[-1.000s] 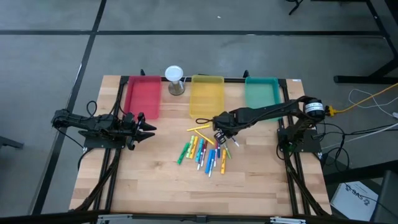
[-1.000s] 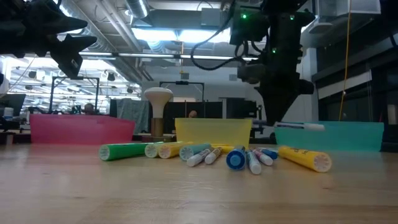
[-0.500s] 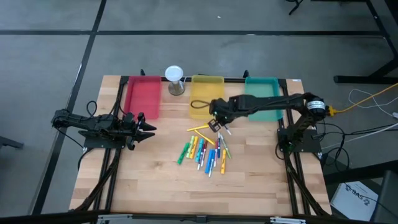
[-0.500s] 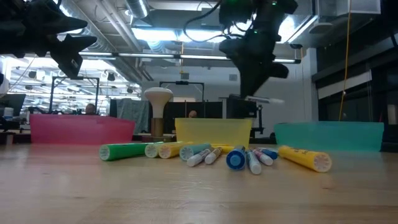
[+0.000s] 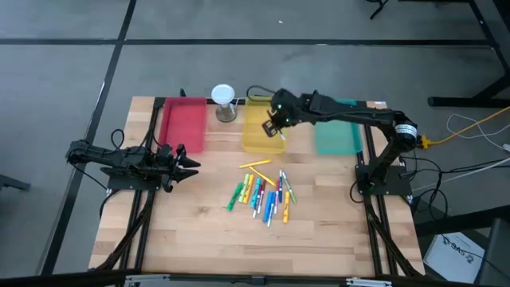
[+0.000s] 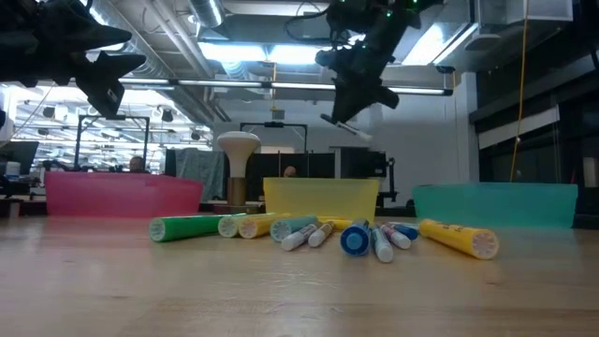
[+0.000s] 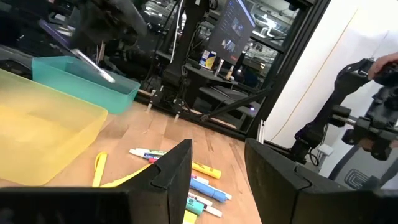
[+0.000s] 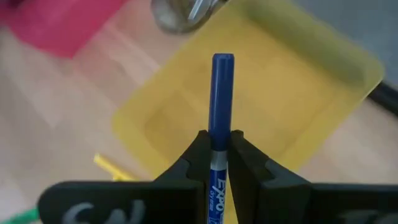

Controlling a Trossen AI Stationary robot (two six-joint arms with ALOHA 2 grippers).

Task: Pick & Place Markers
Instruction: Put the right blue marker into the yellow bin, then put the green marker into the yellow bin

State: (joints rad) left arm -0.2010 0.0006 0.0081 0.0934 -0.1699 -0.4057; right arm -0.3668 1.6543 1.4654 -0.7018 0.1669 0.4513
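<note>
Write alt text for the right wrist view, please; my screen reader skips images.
The right claw is shut on a blue-capped marker, holding it above the yellow tray. A red tray and the base of an hourglass-like object lie beyond, on the wooden table.

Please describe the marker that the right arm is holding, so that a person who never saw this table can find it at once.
Find the yellow tray, the middle of three at the table's far edge. Above it hangs the right hand, shut on a blue marker. It is the only marker off the table; the others lie in a pile on the wood.
</note>
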